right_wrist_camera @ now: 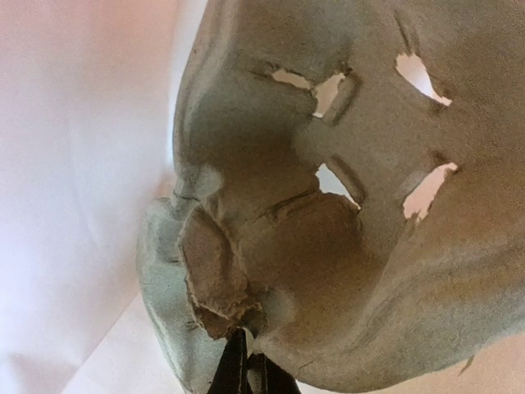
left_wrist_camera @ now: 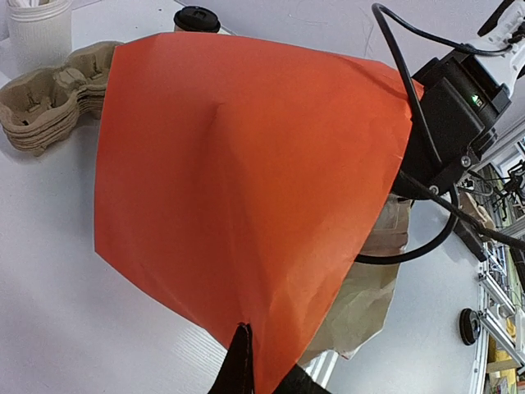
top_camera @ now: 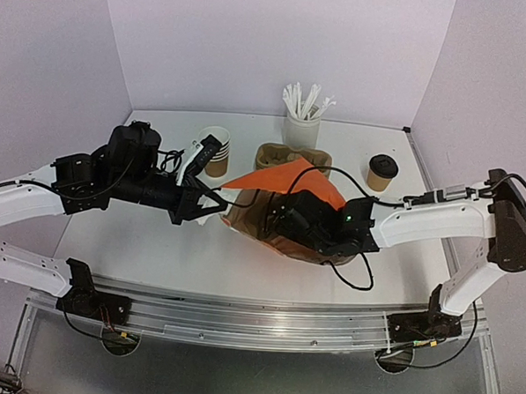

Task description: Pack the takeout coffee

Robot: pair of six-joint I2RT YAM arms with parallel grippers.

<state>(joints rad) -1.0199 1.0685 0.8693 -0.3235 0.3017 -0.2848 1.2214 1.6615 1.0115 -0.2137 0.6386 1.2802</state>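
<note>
The takeout coffee (top_camera: 382, 171), a brown cup with a black dome lid, stands at the back right; its lid shows in the left wrist view (left_wrist_camera: 197, 18). A brown paper bag (top_camera: 248, 221) with an orange flap (top_camera: 292, 177) lies at the table's middle. My left gripper (top_camera: 215, 203) is shut on the flap's edge (left_wrist_camera: 246, 180) and holds it up, as the left wrist view (left_wrist_camera: 258, 369) shows. My right gripper (top_camera: 278, 221) reaches into the bag mouth, shut (right_wrist_camera: 246, 368) on the torn edge of a pulp cup carrier (right_wrist_camera: 328, 246).
A stack of lidless brown cups (top_camera: 216, 152) stands behind the left gripper. A stack of pulp carriers (top_camera: 292, 156) sits behind the bag, also in the left wrist view (left_wrist_camera: 49, 94). A white cup of straws (top_camera: 303, 121) stands by the back wall.
</note>
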